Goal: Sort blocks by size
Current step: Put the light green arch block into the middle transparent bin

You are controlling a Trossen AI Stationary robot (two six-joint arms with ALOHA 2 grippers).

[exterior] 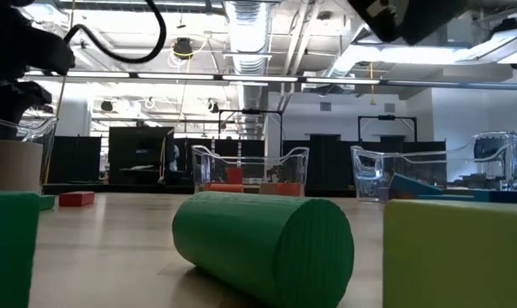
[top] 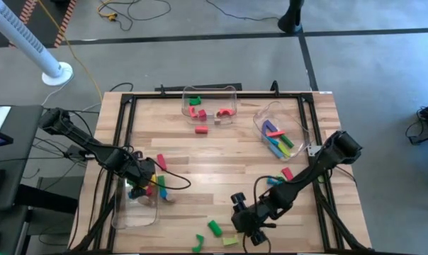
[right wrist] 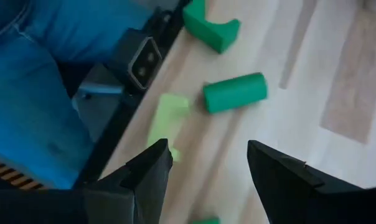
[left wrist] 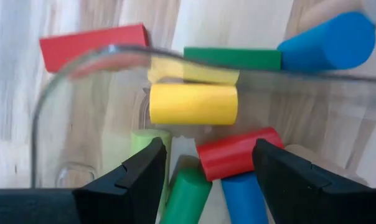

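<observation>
Over near-left clear bin: left gripper, fingers spread, empty, above yellow, red, green, blue blocks inside. Near front edge: right gripper, spread, empty, above green cylinder.

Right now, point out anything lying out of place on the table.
Several blocks lie loose on the wooden table, outside the clear plastic bins: a red block below the top bin, a green cylinder, green arch and lime flat block near the open right gripper. Nothing looks damaged.
</observation>
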